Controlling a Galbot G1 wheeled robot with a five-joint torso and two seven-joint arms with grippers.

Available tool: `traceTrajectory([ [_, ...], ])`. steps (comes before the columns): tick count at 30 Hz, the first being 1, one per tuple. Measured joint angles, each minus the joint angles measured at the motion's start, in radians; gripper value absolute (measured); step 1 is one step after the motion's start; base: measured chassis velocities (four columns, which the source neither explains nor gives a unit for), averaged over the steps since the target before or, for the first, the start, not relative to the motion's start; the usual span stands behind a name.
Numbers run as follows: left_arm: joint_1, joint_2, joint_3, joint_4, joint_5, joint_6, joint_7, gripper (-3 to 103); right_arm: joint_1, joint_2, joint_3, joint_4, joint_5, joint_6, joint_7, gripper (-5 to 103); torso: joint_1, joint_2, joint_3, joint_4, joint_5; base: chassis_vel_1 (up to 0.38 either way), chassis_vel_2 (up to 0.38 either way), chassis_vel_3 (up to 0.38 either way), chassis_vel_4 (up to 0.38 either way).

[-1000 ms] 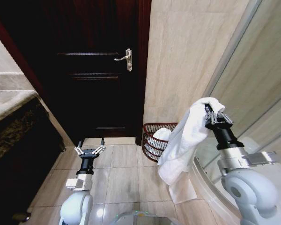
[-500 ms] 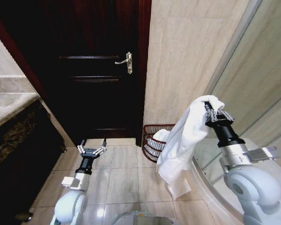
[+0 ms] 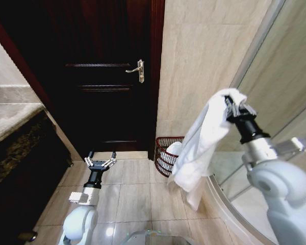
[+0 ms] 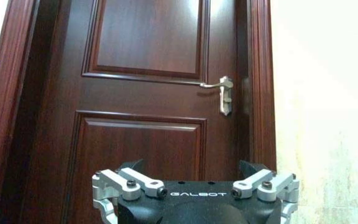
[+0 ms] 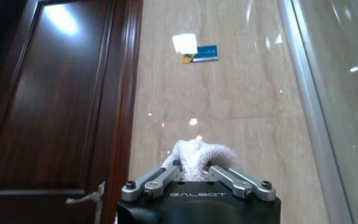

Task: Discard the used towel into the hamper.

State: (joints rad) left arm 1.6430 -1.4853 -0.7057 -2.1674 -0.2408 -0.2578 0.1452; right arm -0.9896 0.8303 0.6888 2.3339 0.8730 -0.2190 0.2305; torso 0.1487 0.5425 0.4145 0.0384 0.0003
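1. A small round hamper (image 3: 166,154) of dark reddish-brown open woven bars is seen on the pale tiled floor (image 3: 135,194), set in the corner where the beige marble-look wall (image 3: 204,66) meets the frame of the dark wooden door (image 3: 99,76).
2. The hamper is slightly tapered, with a rounded rim, and something white is visible through its bars and above its rim.
3. A white, soft, crumpled cloth towel (image 3: 201,140) is held up above and to the right of the hamper, its folds hanging down so that the lower end is seen in front of the hamper's right side; whether cloth and hamper touch cannot be told.
4. The right gripper (image 3: 233,108) is raised well above the hamper, to its right, and its metal fingers are closed narrowly on the top bunch of the towel.
5. In the right wrist view, the towel (image 5: 197,156) is shown pinched between the two fingers of the right gripper (image 5: 195,175), with the beige wall behind it.
6. The left gripper (image 3: 99,162) is held low to the left of the hamper, well apart from it, with its fingers spread wide and nothing between them.
7. In the left wrist view, the left gripper (image 4: 195,179) is pointed at the dark wooden door (image 4: 148,98) and its silver lever handle (image 4: 221,93).
8. A curved glass shower screen (image 3: 275,92) is seen to the right of the hamper, behind the right arm.
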Motion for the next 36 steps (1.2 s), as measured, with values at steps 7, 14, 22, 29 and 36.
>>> traceTrajectory([
  [7, -0.019, 0.008, 0.008, 0.018, -0.001, -0.008, 0.009, 100, 0.227, -0.108, -0.028, -0.091, 0.115, -0.025, 0.030, 8, -0.001, -0.003, -0.002, -0.0002, -0.0005, 0.000, 0.000, 0.000, 0.000],
  [14, -0.024, 0.008, 0.007, 0.024, -0.004, -0.009, 0.010, 100, 0.462, -0.162, -0.131, -0.214, 0.151, -0.035, 0.046, 8, -0.002, -0.005, -0.003, 0.0000, 0.0000, 0.000, 0.000, 0.000, 0.000],
  [22, -0.031, -0.005, 0.012, 0.048, -0.008, -0.018, 0.010, 100, 0.832, -0.164, -0.384, -0.394, 0.175, -0.037, 0.041, 8, -0.003, -0.007, -0.004, -0.0002, -0.0006, 0.000, 0.000, 0.000, 0.000],
  [29, -0.018, -0.013, 0.014, 0.043, 0.001, -0.025, 0.011, 100, 1.131, -0.064, -0.563, -0.584, 0.184, -0.033, 0.052, 8, -0.003, -0.008, -0.005, 0.0000, -0.0007, 0.000, 0.000, 0.000, 0.000],
  [36, 0.006, -0.013, -0.014, 0.002, -0.018, -0.029, 0.007, 100, 1.404, 0.101, -0.687, -0.875, 0.106, -0.018, 0.007, 8, -0.004, -0.009, -0.006, -0.0001, -0.0004, 0.000, 0.000, 0.000, 0.000],
])
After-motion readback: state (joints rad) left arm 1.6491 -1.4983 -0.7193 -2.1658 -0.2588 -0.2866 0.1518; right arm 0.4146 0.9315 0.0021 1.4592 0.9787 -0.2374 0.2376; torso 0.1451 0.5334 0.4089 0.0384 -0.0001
